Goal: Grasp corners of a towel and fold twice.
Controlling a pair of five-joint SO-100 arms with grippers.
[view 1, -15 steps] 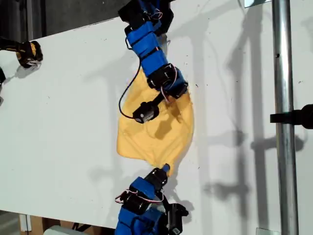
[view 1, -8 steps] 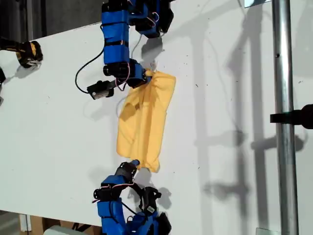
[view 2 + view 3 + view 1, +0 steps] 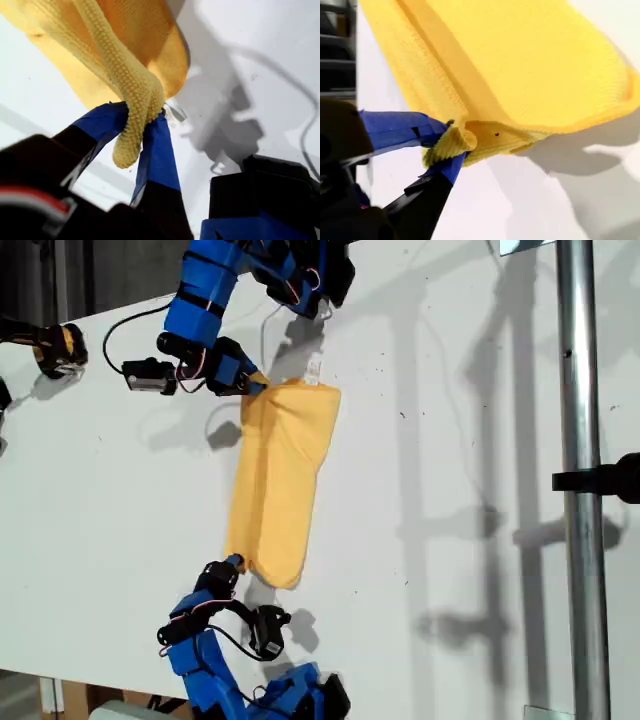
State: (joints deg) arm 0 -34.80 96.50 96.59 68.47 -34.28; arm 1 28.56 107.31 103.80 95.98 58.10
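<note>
Both arms have swung toward the exterior view's left, doubling the towel (image 3: 280, 475) over. My first gripper (image 3: 139, 131) and my second gripper (image 3: 441, 148) each clamp a corner on the white table (image 3: 450, 490).

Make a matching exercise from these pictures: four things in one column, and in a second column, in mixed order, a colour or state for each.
Things
1. towel
2. table
3. pole
4. my first gripper

Colour or state
A. shiny bare metal
B. blue jaws shut on a bunched piece of cloth
C. plain white
D. yellow-orange, folded into a long strip

Right pairs: 1-D, 2-C, 3-A, 4-B
</note>
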